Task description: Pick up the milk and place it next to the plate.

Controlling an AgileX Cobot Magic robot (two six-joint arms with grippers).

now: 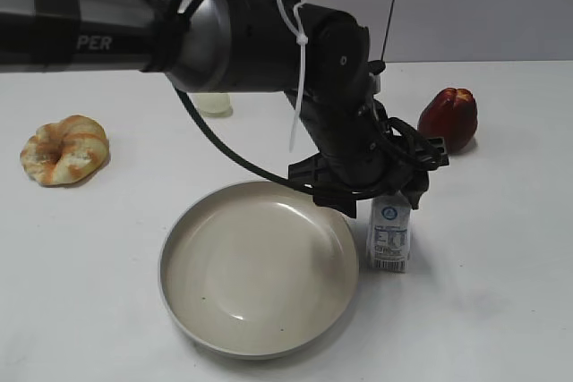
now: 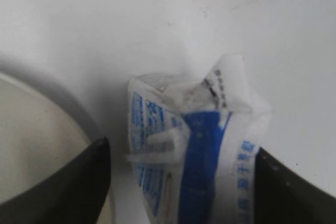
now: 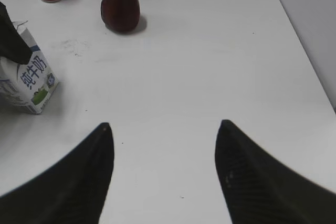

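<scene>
Left tool [image 2: 181,182] straddles upright milk [image 1: 391,237] beside plate [image 1: 260,266]

My left arm reaches in from the upper left and bends down at the wrist; its gripper [image 1: 394,196] sits low with the jaws standing on either side of the milk [image 1: 391,235]. My right gripper [image 3: 164,174] hangs above bare table, fingers spread apart
</scene>
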